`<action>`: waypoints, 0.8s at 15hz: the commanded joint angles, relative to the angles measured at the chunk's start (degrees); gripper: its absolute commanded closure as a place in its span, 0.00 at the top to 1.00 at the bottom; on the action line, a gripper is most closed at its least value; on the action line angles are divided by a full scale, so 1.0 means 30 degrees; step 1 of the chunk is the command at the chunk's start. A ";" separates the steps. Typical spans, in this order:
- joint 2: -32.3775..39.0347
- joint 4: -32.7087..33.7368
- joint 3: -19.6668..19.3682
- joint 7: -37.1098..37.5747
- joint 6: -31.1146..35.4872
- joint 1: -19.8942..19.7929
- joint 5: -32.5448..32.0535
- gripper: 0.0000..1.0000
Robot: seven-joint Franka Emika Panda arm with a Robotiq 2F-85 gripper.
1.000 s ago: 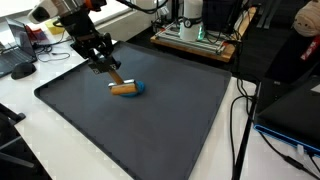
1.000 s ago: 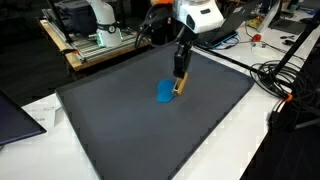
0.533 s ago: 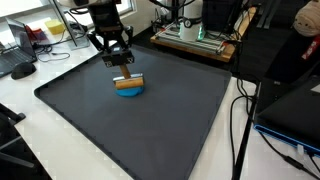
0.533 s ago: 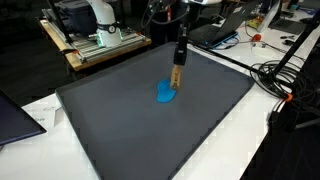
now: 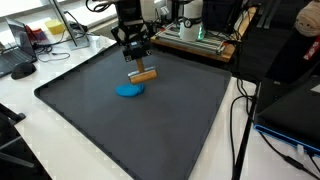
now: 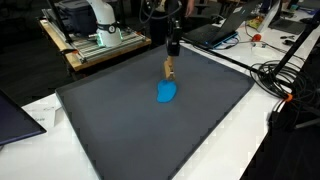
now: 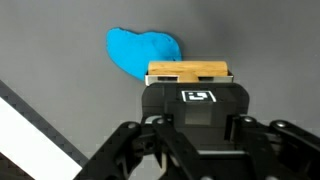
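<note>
My gripper [image 5: 137,60] is shut on a small wooden roller [image 5: 144,75] and holds it above a dark grey mat [image 5: 150,130]. A flat blue object [image 5: 129,90] lies on the mat just below and beside the roller, apart from it. In an exterior view the gripper [image 6: 172,50] hangs with the roller [image 6: 169,68] over the blue object [image 6: 168,92]. In the wrist view the roller [image 7: 188,71] sits at the front of the gripper [image 7: 190,100], and the blue object [image 7: 143,52] lies beyond it. The fingertips are hidden there.
The mat [image 6: 130,130] covers a white table. A machine on a wooden board [image 5: 195,35] stands behind the mat's far edge. Cables [image 5: 245,110] run along one side. A laptop [image 6: 18,118] sits at a corner, and a mouse [image 5: 22,69] lies off the mat.
The gripper has carried the wooden roller toward the mat's far edge. The blue object has stayed on the mat.
</note>
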 commanded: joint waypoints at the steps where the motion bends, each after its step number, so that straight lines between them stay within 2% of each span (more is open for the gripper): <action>1: -0.0007 0.0037 -0.0253 -0.0048 -0.0053 0.0254 0.0046 0.23; 12: 0.1297 0.1076 -0.0344 -0.1539 0.0289 -0.0055 0.0140 0.23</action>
